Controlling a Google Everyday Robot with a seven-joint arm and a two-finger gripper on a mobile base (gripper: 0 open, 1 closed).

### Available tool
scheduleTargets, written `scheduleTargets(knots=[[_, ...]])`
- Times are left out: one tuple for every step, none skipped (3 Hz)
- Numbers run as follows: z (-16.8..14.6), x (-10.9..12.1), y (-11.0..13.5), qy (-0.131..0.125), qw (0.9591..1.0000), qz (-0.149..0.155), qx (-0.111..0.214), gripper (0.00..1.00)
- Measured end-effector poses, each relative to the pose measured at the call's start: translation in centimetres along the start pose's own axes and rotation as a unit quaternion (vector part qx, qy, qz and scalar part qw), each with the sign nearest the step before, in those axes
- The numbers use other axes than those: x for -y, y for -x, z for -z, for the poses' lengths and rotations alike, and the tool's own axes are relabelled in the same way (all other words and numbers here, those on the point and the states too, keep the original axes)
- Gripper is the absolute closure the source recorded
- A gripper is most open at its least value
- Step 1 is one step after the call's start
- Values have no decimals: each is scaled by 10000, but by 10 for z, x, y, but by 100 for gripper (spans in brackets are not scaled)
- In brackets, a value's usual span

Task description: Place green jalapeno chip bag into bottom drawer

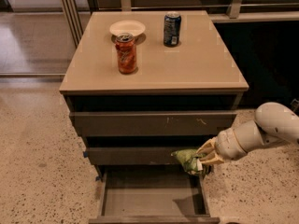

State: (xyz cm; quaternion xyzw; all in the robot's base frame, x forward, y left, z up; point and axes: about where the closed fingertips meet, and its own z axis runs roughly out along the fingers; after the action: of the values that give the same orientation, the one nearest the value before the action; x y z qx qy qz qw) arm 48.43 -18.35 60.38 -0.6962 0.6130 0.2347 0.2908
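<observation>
The green jalapeno chip bag [188, 159] is a small crumpled green foil bag held in my gripper [204, 158], which reaches in from the right on a white arm. The bag hangs just above the right rear part of the bottom drawer [149, 200], which is pulled out and shows a flat grey floor with thin side walls. The bag is in front of the middle drawer's face and is not touching the bottom drawer's floor.
On the cabinet top [196, 64] stand an orange-red can [126, 53], a dark blue can [172, 29] and a white bowl [127, 28]. The scratched wide-fronted drawer [149, 123] is slightly out above the middle drawer [131, 155]. Speckled floor lies around.
</observation>
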Motion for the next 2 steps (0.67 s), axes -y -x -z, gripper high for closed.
scheduleTargets(knots=[[-78, -3, -67, -194, 9997, 159, 64, 100], [-144, 3, -116, -90, 9996, 70, 264, 100]])
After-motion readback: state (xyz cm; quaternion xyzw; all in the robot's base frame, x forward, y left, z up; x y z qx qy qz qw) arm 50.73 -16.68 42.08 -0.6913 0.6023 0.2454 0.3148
